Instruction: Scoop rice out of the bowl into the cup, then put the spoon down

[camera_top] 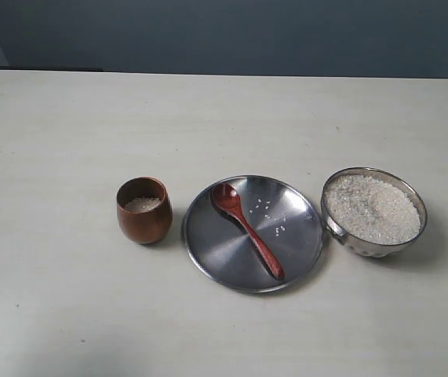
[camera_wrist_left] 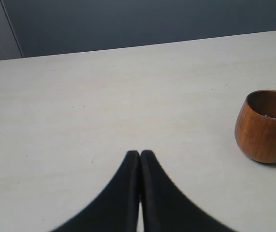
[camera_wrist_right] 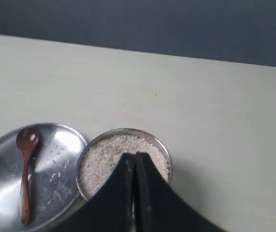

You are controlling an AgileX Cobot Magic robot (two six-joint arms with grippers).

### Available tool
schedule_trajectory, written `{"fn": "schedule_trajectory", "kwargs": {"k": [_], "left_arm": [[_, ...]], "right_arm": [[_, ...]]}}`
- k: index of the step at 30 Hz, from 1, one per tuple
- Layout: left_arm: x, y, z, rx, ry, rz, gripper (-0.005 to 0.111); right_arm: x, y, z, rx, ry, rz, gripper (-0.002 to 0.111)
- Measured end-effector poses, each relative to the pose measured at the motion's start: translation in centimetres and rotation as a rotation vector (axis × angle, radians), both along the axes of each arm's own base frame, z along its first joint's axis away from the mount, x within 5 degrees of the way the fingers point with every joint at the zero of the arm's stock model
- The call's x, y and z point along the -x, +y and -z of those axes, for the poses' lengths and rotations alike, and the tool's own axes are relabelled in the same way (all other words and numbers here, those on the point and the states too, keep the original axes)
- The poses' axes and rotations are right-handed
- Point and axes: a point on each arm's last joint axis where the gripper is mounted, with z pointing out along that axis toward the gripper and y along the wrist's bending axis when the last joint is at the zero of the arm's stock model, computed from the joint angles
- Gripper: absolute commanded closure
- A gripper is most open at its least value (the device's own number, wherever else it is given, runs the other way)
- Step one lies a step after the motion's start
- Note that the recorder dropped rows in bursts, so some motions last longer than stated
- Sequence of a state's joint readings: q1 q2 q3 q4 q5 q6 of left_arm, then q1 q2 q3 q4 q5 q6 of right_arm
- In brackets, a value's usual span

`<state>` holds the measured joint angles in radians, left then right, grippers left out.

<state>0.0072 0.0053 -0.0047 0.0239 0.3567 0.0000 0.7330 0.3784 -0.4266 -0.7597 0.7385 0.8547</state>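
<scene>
spoon [camera_top: 249,232] on plate [camera_top: 214,250], closed fingers [camera_wrist_left: 122,205] wrist-views only

Lab-like pale tabletop [camera_top: 67,306] (plain grey-blue wall [camera_top: 208,35] behind).

The left gripper [camera_wrist_left: 139,153] has its two dark fingers pressed together, tip against tip. The right gripper [camera_wrist_right: 134,155] has its fingers closed the same way.

The cup [camera_top: 143,210] and the spoon [camera_top: 247,228] are of reddish-brown wood, smooth, with a soft sheen. The plate [camera_top: 216,247] and the bowl [camera_top: 337,232] are of shiny metal that reflects light. The rice [camera_top: 371,208] looks dry, matt and grainy. The desk [camera_top: 67,141] is pale, matt and smooth.
</scene>
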Motion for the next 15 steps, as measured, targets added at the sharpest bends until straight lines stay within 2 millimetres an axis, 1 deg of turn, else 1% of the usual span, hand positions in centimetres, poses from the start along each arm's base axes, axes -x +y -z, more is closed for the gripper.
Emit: {"fn": "schedule_trajectory", "kwargs": {"k": [4,9,15], "left_arm": [[0.0,0.0,0.0,0.000,0.000,0.000,0.106],[0.0,0.0,0.0,0.000,0.000,0.000,0.106],[0.0,0.0,0.0,0.000,0.000,0.000,0.106]], "right_arm": [[1.0,-1.3,-0.8,-0.076,-0.089,0.062,0.108],[2.3,-2.4,-1.2,-0.168,-0.158,0.132,0.108],[3.9,-3.1,-1.5,-0.245,-0.225,0.188,0.108]]}}
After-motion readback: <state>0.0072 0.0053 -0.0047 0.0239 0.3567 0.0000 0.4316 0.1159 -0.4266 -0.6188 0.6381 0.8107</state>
